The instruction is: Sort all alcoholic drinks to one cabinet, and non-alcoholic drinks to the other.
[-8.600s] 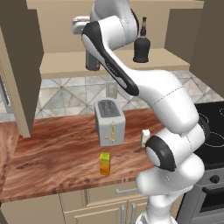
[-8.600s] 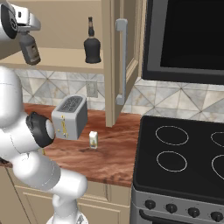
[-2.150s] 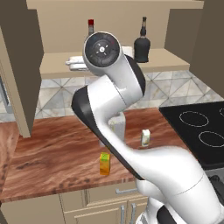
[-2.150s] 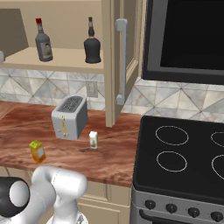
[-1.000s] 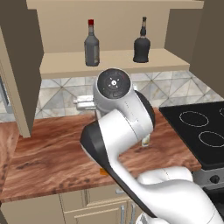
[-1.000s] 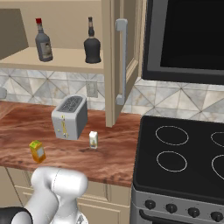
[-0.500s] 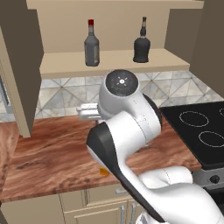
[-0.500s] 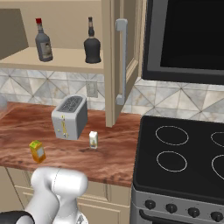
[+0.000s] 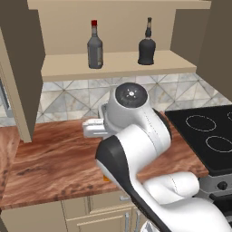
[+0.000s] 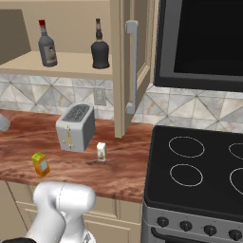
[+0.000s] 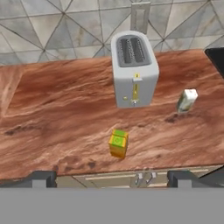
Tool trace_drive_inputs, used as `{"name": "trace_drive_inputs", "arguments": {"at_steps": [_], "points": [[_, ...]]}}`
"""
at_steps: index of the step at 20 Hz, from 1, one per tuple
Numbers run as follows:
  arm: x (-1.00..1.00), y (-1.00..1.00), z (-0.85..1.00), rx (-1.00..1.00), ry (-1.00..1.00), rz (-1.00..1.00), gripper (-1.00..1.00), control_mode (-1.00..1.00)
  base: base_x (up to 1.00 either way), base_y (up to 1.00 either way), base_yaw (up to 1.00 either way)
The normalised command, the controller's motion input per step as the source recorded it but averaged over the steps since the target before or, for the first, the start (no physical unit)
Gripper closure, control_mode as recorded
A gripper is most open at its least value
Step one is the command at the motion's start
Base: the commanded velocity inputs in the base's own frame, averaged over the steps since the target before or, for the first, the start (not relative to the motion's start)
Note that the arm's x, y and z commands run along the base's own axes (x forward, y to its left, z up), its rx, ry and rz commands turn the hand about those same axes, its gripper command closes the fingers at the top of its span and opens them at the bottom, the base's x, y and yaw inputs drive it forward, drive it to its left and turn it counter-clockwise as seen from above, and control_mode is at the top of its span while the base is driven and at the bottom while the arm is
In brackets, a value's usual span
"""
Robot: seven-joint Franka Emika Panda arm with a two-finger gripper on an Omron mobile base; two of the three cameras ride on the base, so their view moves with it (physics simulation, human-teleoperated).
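Both alcoholic drinks stand upright on the shelf (image 9: 118, 63) of the wider cabinet: the grey bottle with a red cap (image 9: 94, 45) (image 10: 46, 45) on the left, the squat black bottle (image 9: 147, 45) (image 10: 99, 47) on the right. The two non-alcoholic drinks stand on the counter: the orange-yellow carton (image 11: 118, 143) (image 10: 41, 163) near the front edge, and the white carton (image 11: 187, 99) (image 10: 101, 152) to the right of the toaster. My gripper (image 11: 111, 179) hangs open and empty above the counter's front edge, looking down at the orange carton. The other cabinet is out of view.
A silver toaster (image 11: 133, 74) (image 10: 75, 126) stands mid-counter behind the cartons. The cabinet's open door with its grey bar handle (image 10: 131, 66) juts out beside the black stove (image 10: 199, 175). My folded arm (image 9: 136, 136) covers much of the counter in the left base view.
The arm's upper joint has sunk a little lower and to the right in the left base view. The grey bottle has gone from the gripper to the shelf; the black bottle and cartons have not moved, and the gripper is now open.
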Motion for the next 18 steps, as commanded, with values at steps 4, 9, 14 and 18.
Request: {"name": "trace_drive_inputs", "arguments": {"at_steps": [4,9,14,18], "points": [[-0.12,-0.02,-0.28,0.05,0.09,0.00,-1.00,-1.00,0.00,0.00,0.00],[-0.13,-0.07,-0.18,0.05,0.09,0.00,-1.00,-1.00,0.00,0.00,0.00],[-0.07,0.00,-0.21,0.00,0.05,0.00,-1.00,-1.00,0.00,0.00,0.00],[-0.06,-0.07,-0.14,0.00,0.02,0.00,-1.00,-1.00,0.00,0.00,0.00]]}}
